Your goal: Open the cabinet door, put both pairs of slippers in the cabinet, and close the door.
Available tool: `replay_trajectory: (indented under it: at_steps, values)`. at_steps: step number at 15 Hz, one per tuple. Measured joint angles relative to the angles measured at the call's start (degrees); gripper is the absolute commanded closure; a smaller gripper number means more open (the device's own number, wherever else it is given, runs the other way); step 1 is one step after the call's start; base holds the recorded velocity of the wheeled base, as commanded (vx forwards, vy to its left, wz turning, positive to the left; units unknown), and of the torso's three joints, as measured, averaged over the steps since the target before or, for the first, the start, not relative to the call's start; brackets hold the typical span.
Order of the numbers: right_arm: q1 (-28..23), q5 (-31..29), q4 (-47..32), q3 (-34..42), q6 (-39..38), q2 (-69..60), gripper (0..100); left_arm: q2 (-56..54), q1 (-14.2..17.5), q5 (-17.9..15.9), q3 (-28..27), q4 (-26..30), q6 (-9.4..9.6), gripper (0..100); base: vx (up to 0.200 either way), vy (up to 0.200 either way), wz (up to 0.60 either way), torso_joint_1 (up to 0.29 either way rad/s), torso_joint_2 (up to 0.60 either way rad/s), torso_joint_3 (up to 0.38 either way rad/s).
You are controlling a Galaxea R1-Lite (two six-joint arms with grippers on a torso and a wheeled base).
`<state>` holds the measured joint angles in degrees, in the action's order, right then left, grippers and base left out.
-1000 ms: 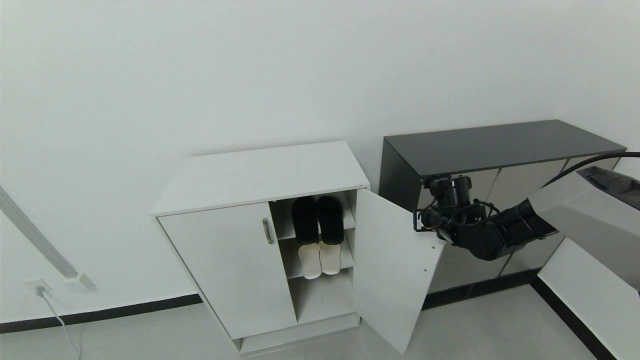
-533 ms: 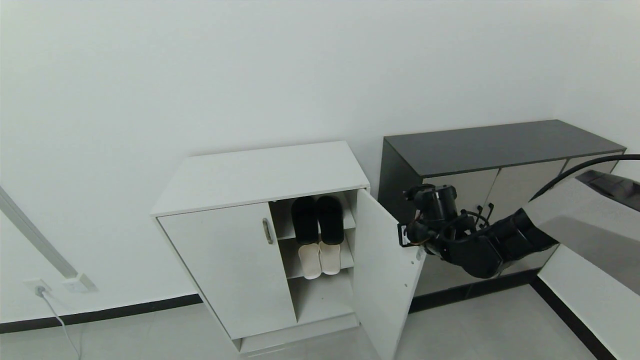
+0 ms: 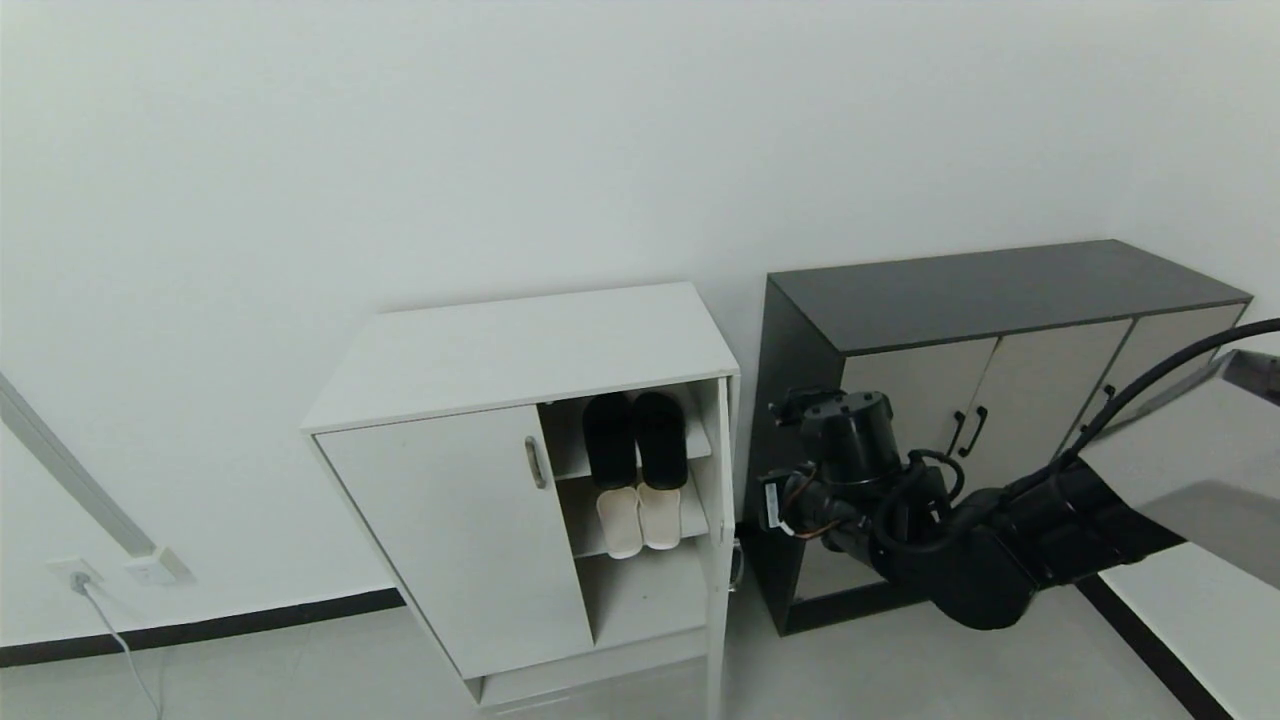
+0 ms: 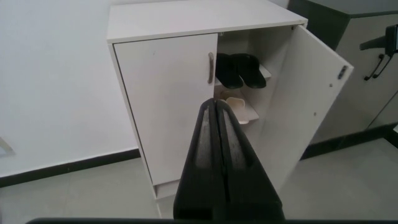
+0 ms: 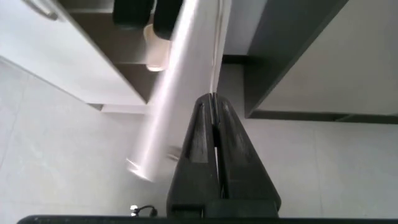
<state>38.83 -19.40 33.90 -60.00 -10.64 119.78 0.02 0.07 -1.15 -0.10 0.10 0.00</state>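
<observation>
The white cabinet [image 3: 520,350] has its left door shut and its right door [image 3: 719,560] half open, edge-on in the head view. A black pair of slippers [image 3: 635,440] lies on the upper shelf, with a white pair [image 3: 640,518] on the shelf below. My right arm [image 3: 900,520] is just right of the door, on its outer side. In the right wrist view my right gripper [image 5: 214,96] is shut and empty, tips against the blurred white door [image 5: 186,81]. My left gripper [image 4: 216,102] is shut and empty, well back from the cabinet [image 4: 168,93], facing the black slippers [image 4: 241,70] and the door [image 4: 311,106].
A dark sideboard [image 3: 1000,290] with grey doors stands right beside the cabinet, close behind my right arm. A wall socket with a cable [image 3: 75,577] sits low at the far left. Bare grey floor [image 3: 300,670] lies in front of the cabinet.
My right arm has moved left, and the right door has swung with it from wide open to about half shut. The slippers have not moved.
</observation>
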Motion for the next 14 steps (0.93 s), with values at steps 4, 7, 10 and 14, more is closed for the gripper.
replay_trajectory:
  at_steps: [4, 7, 10, 14]
  values:
    - [1.57, 0.13, 1.87, 3.83, 0.55, -2.01, 100, 0.00, 0.02, 0.00, 0.00, 0.00, 0.00, 100, 0.000, 0.000, 0.00, 0.000, 0.00, 0.000]
    - [2.10, 2.10, 5.24, 6.18, 0.61, -2.83, 100, 0.00, -0.02, 0.02, 0.00, -0.02, 0.00, 100, 0.000, 0.000, 0.40, 0.000, 0.01, 0.000]
    - [1.85, 5.06, 6.00, 7.96, 0.60, -3.77, 100, 0.00, 0.00, 0.00, 0.00, 0.01, 0.00, 100, 0.000, 0.000, 0.60, 0.001, 0.01, 0.004]
    - [0.48, 9.83, 6.08, 9.16, 0.63, -4.41, 100, 0.00, 0.00, 0.02, -0.01, 0.01, 0.00, 100, 0.000, 0.000, 0.15, -0.001, 0.00, 0.002]
